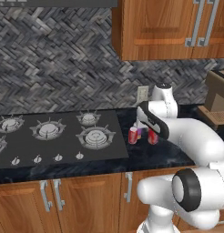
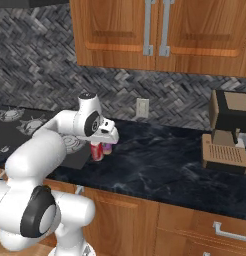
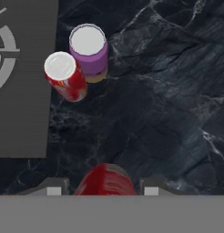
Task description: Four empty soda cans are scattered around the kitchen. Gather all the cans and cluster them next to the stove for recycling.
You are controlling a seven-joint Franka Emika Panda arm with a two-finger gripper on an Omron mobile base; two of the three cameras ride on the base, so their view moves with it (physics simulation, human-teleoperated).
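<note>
Pinched in my gripper, a red can is hanging just right of the stove; I'm bringing it beside the red can and purple can clustering there on the tabletop.

Path toward flat black stove blocked by upright red can w/ touching purple-sided can; bare black marbled counter opp. side.

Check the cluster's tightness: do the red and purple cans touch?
Touching: in the hand view the red can overlaps the purple can with no counter showing between.
</note>
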